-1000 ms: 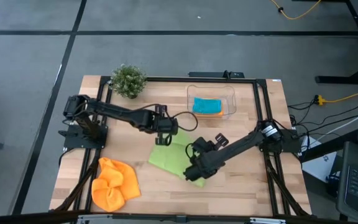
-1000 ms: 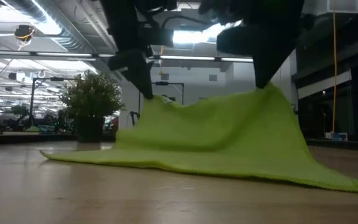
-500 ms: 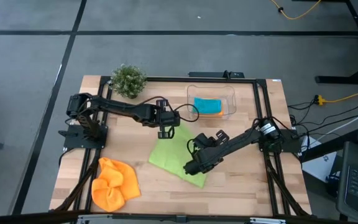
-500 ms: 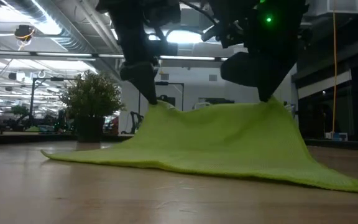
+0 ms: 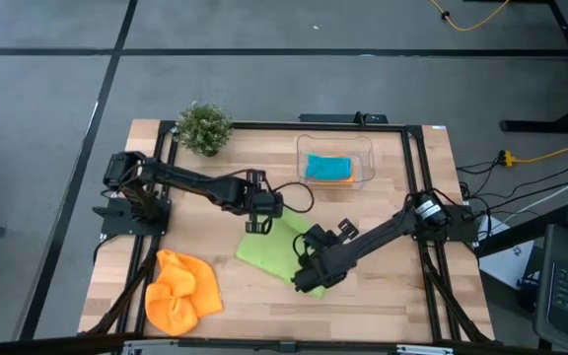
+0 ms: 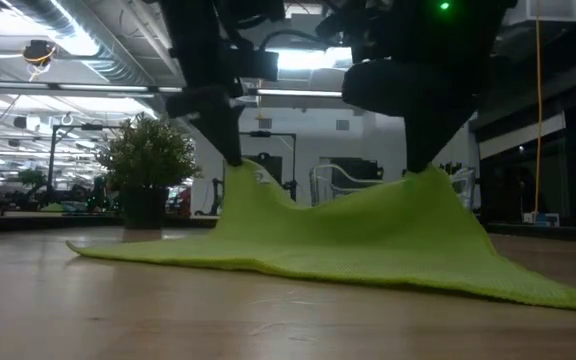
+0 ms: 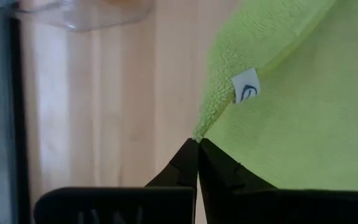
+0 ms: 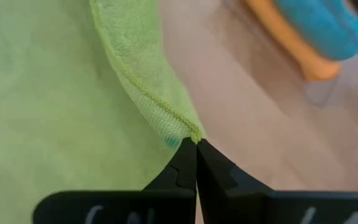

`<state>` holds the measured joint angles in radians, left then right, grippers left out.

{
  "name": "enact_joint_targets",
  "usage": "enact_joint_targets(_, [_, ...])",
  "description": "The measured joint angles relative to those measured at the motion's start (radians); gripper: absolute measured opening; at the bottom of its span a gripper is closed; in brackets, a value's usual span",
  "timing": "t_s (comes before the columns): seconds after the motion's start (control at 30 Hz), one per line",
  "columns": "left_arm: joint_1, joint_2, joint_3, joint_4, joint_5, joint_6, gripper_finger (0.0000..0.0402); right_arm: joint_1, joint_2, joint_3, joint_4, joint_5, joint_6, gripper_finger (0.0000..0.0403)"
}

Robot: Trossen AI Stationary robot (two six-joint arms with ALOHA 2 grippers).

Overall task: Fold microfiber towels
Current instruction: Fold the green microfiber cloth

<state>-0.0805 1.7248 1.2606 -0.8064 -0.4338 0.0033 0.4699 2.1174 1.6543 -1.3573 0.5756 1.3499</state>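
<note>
On the bench (image 5: 383, 286), a crumpled orange towel (image 5: 178, 291) lies at the near left corner, apart from both arms. The left claw (image 7: 197, 149) is pinched tight on a corner of the lime green towel (image 5: 274, 248), beside its small white tag (image 7: 247, 91), and lifts that corner off the wood. The right claw (image 8: 196, 149) is likewise closed on the stitched corner of the same towel, so the cloth hangs between the two in a sagging ridge in the low view (image 6: 348, 235). Behind, a potted plant (image 5: 204, 127) stands at the far left, and a clear tub (image 5: 335, 163) holds the teal towel (image 5: 327, 166) atop another orange one. Compared with half a second ago, both claws have drawn back toward the near side, and the sag between the corners is deeper.
</note>
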Motion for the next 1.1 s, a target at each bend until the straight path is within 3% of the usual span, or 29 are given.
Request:
enact_joint_targets(0.37, [-0.089, 0.000, 0.000, -0.105, 0.019, -0.107, 0.0000, 0.053, 0.000, 0.000, 0.097, -0.067, 0.000, 0.0000])
enact_joint_targets(1.1, [-0.252, 0.000, 0.000, -0.149, 0.060, -0.264, 0.0000, 0.142, 0.000, 0.000, 0.224, -0.144, 0.001, 0.0000])
